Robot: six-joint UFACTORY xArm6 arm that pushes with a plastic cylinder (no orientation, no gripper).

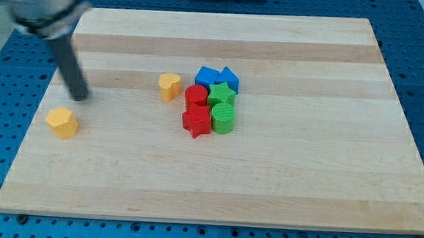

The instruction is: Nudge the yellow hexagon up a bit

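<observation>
The yellow hexagon (63, 122) lies near the board's left edge, low in the view. My tip (80, 97) stands just above and slightly to the right of it, a small gap apart. A yellow heart-shaped block (170, 85) sits further right, near the middle of the board.
A tight cluster sits at the board's middle: two blue blocks (217, 78), a green star (221, 95), a green cylinder (223, 118), a red cylinder (196, 96) and a red star (195, 122). The wooden board (304, 176) lies on a blue pegboard table.
</observation>
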